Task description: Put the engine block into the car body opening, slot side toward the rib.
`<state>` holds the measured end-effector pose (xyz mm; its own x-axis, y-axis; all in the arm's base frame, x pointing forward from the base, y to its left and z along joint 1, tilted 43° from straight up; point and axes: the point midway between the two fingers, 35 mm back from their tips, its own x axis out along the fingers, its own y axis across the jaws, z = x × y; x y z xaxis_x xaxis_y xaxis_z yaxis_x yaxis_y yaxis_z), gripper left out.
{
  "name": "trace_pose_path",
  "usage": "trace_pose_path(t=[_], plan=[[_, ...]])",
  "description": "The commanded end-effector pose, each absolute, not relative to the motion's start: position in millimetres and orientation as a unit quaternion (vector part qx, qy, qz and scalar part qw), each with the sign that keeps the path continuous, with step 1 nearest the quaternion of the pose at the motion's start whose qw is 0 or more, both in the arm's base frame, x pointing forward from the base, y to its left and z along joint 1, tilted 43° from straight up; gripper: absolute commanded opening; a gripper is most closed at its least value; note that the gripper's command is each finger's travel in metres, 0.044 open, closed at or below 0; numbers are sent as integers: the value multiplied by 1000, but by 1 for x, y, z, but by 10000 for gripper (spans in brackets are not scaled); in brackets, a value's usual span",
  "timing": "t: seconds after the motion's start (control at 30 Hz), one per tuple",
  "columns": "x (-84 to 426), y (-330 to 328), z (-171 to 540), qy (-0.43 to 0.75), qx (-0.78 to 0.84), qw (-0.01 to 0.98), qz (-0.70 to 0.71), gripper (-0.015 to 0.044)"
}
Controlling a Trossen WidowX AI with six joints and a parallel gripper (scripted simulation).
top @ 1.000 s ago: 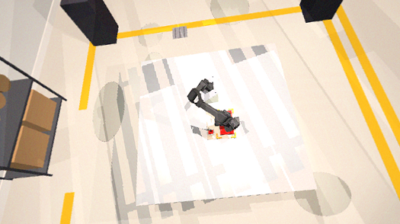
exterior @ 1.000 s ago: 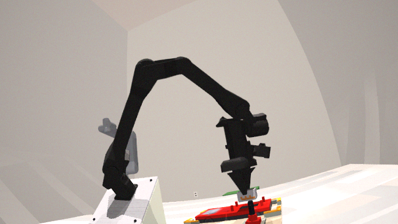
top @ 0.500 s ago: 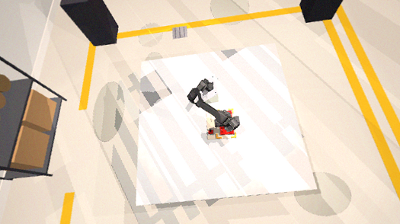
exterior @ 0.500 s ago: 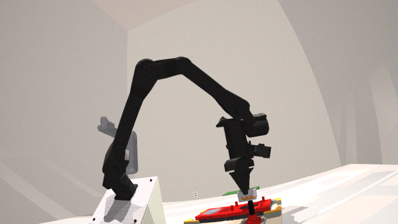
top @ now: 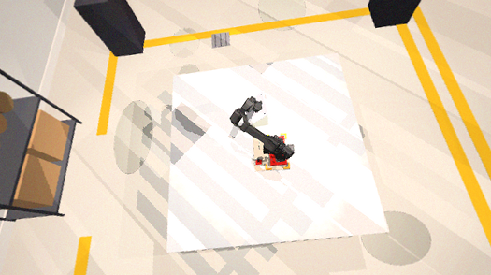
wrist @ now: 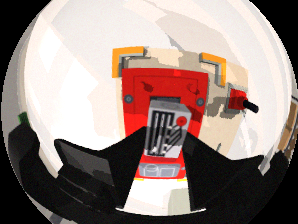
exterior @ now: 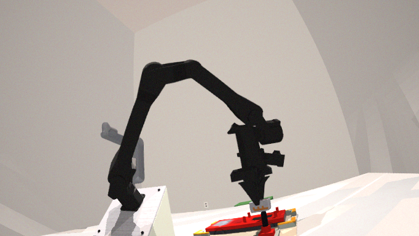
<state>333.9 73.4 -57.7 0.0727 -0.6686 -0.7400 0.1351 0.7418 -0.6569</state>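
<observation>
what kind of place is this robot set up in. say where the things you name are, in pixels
Probably a workshop or small warehouse: yellow lines (top: 282, 25) mark the floor, a dark shelf rack (top: 18, 105) holds boxes and round wooden-looking pieces, and black pedestals (top: 114, 31) stand nearby.

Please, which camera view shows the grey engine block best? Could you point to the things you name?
The wrist view: the engine block (exterior: 260, 206) (wrist: 167, 131) appears large there, its slotted top visible. The exterior view shows only its small side, above the red car body (exterior: 242, 222) (wrist: 165, 82); the top view cannot show it clearly.
</observation>
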Motion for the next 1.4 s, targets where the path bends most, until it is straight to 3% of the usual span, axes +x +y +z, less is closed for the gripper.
trace_pose_path(t=[0.0, 0.23, 0.77, 1.37], plan=[[334, 74, -58, 629, -243, 691, -260, 158], [334, 74, -58, 649, -301, 667, -206, 158], [334, 74, -58, 609, -191, 707, -306, 158], [334, 74, -58, 649, -301, 667, -206, 158]])
